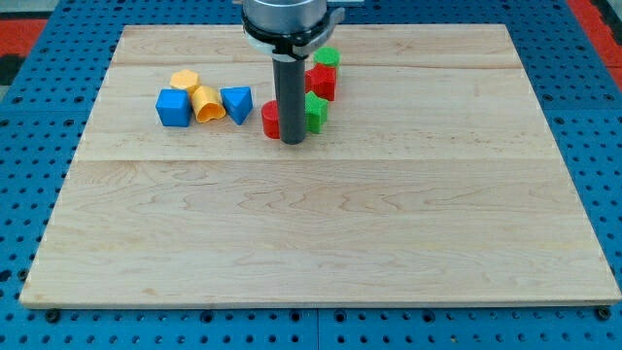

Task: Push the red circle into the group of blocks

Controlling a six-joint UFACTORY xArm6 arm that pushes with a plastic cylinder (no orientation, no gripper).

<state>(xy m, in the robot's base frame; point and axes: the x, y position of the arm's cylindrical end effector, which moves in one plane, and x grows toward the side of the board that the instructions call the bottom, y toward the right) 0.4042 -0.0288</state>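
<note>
red circle [269, 120], flat, beside green block [315, 113]

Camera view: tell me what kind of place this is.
Probably a robot lab bench: a wooden board lies on a blue perforated table, small coloured blocks like the red circle sit on it, and my tip touches that circle.

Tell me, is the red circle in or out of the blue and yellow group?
Out: the red circle sits apart, right of the blue triangle block, beside my tip.
</note>
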